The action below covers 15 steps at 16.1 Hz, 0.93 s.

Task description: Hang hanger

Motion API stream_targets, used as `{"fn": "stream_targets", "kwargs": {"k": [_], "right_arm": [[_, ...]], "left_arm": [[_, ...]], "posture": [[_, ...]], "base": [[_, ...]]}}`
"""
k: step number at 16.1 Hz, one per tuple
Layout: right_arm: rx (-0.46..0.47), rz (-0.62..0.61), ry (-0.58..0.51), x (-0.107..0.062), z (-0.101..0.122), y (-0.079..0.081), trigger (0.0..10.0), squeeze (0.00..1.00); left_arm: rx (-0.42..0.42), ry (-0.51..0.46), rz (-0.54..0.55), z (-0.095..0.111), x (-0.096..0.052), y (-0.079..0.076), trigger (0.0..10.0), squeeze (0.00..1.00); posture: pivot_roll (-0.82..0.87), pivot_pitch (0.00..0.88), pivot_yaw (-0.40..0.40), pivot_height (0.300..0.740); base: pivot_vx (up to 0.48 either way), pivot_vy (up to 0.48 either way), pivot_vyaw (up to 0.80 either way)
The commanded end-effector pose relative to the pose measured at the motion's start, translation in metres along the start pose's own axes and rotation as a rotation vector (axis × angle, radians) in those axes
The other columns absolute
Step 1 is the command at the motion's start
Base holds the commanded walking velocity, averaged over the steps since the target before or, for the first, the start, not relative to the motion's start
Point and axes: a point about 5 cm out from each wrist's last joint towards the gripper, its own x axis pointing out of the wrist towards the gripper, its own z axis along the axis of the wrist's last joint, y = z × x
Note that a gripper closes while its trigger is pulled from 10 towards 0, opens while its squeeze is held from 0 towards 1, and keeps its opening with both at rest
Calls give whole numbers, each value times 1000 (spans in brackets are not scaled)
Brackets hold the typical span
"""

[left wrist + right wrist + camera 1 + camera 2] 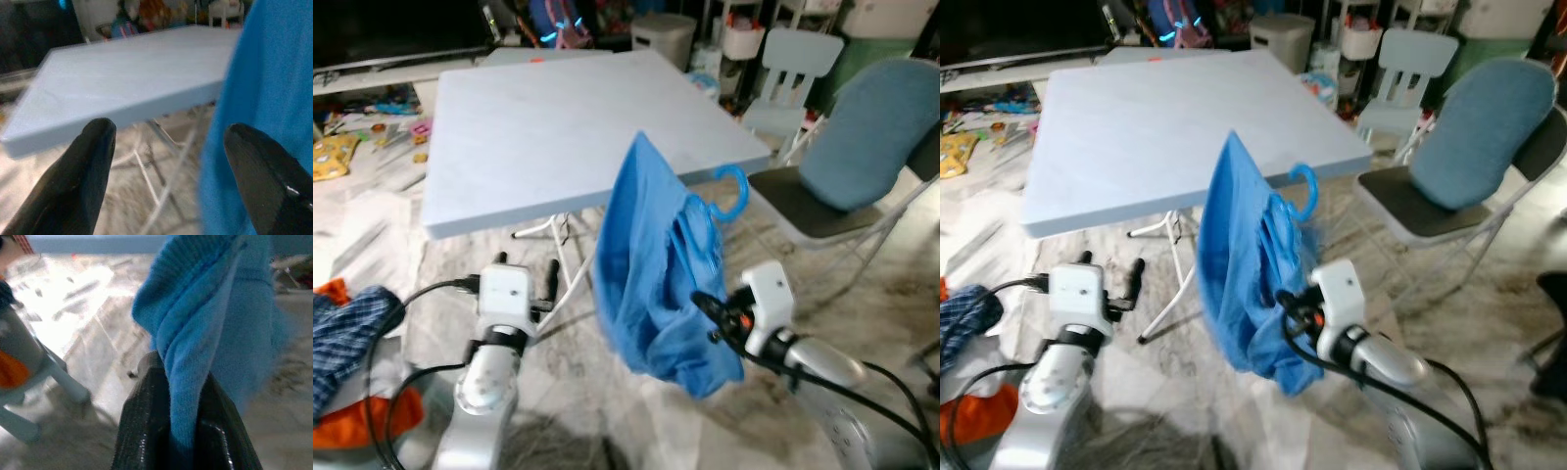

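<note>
Blue knit cloth fills the nip of my right gripper: its two black fingers are closed tight on one fold of a single blue garment, seen clearly in the right wrist view. One blue hanger sits inside that garment; its hook rises just above and beyond the gripper, close to the near corner of the table, and I cannot tell whether it touches the edge. The garment hangs free of the floor, peaked at the top.

Left of the held garment, my left gripper hovers with its two fingers spread wide and nothing between them, pointing under the table edge, the blue cloth just beside one finger.

Beyond both grippers: one pale blue folding table on white legs. To the right of the right gripper, one folding chair with a blue back cushion; behind it, one small pale chair. Far left of the left gripper, one heap of plaid and orange clothes on a small grey-blue chair.
</note>
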Motion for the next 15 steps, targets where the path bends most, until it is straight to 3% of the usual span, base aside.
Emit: {"fn": "stream_targets", "kwargs": {"k": [1, 7, 11, 14, 15], "right_arm": [[-37, 58, -65, 0, 14, 6, 10000, 0], [-114, 203, -42, -6, 20, 5, 10000, 0], [-69, 198, -43, -4, 21, 5, 10000, 0], [17, 281, -35, -6, 34, 8, 10000, 0], [50, 378, -9, -11, 38, 16, 10000, 0]], "left_arm": [[35, 24, 27, -3, -3, 8, 10000, 0], [39, 49, 7, -8, -1, 7, 10000, 0], [45, 65, -14, -11, 2, 5, 10000, 0], [125, 102, -85, -20, 9, 3, 10000, 0], [144, 99, -91, -21, 14, 3, 10000, 0]], "posture": [[-90, 52, -5, 740], [-95, 51, -11, 740], [-98, 43, -15, 740], [-100, 48, -14, 740], [-102, 45, -13, 740]], "base": [[0, 0, 456], [0, 0, 693], [0, 0, 0], [0, 0, 0], [0, 0, 0]]}}
